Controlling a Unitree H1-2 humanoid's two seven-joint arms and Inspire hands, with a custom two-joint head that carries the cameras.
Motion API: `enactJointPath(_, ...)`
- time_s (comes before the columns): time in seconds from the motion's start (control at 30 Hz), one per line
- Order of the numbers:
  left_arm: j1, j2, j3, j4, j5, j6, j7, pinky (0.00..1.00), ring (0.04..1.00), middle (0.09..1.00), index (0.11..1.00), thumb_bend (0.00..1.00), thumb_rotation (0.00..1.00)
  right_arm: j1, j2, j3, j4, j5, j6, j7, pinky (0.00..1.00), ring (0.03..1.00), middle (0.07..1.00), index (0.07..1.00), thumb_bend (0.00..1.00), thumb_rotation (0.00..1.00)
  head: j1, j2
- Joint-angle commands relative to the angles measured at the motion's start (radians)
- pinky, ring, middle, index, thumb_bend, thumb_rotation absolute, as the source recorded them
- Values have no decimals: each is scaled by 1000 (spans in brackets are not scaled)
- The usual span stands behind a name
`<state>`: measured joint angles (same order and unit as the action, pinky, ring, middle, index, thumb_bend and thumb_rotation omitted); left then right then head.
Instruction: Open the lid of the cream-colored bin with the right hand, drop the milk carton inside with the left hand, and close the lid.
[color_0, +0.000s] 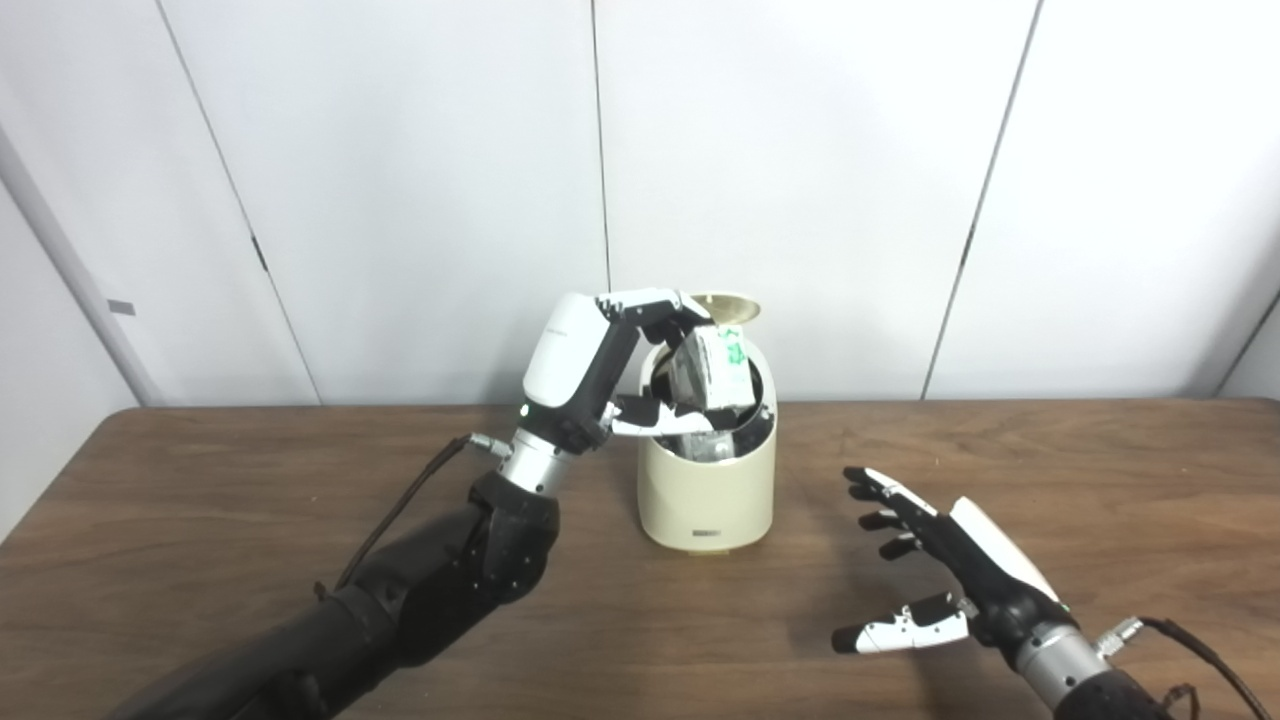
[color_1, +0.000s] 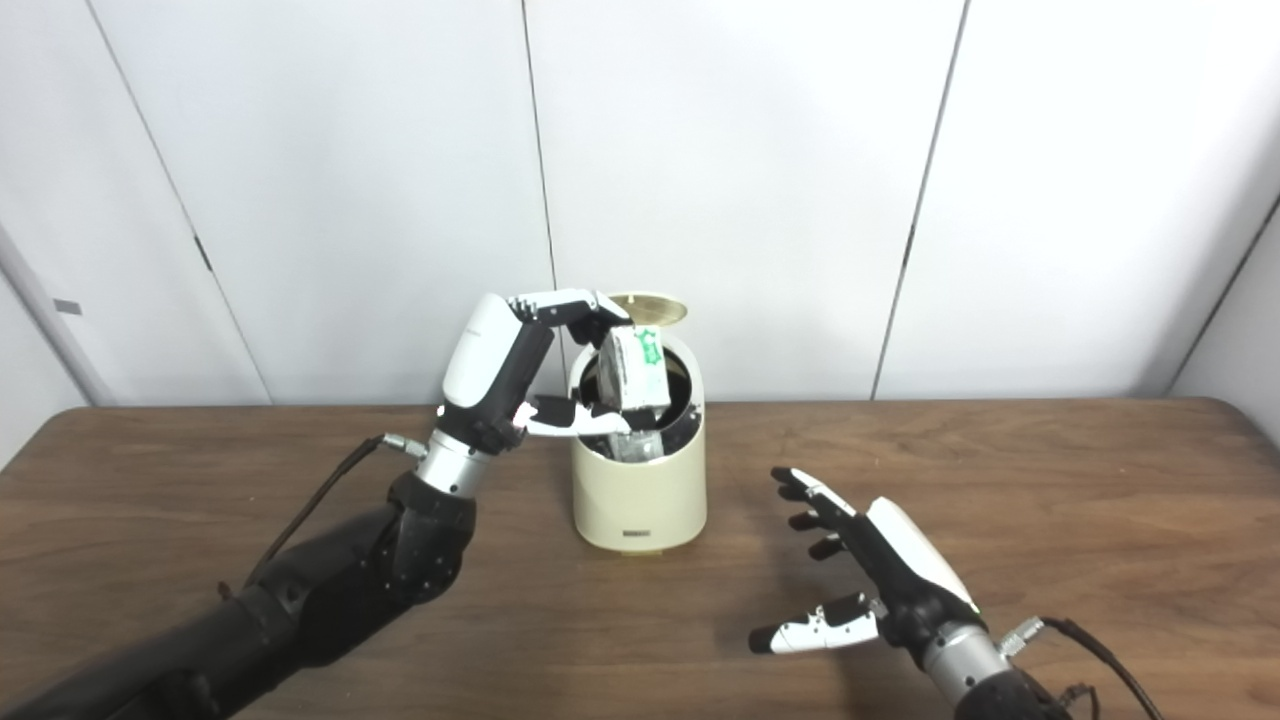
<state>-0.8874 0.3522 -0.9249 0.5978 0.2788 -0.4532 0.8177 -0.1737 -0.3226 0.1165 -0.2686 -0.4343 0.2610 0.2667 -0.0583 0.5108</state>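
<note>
The cream-colored bin (color_0: 708, 495) stands mid-table with its round lid (color_0: 724, 306) tipped up at the back. The milk carton (color_0: 722, 368), white with green print, hangs tilted in the bin's mouth, its lower end inside. My left hand (color_0: 610, 365) is shut on the carton, fingers over its top and thumb below, right at the bin's rim. My right hand (color_0: 935, 575) rests low over the table to the right of the bin, open, fingers spread, holding nothing.
The brown wooden table (color_0: 200, 520) stretches wide on both sides of the bin. White wall panels (color_0: 400, 200) rise directly behind the table's far edge. A cable (color_0: 1195, 650) trails from my right wrist.
</note>
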Motion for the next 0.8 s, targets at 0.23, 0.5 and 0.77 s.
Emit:
enactJointPath(0.23,-33,12,38,2,18,-17,-12,665,810,851,795,915,109,-20,-12,-14,-21,8,-39,-31,679,802,887,917,790,176,7,1)
enactJointPath(0.5,-27,18,64,-14,21,-17,-28,678,833,868,874,925,137,-26,-13,-6,-14,1,-31,-27,690,814,892,926,787,201,10,-2)
enactJointPath(0.77,-26,23,70,-24,34,-17,-16,661,813,850,860,914,154,-29,-15,-1,-10,1,-36,-26,692,823,899,925,786,198,12,-7)
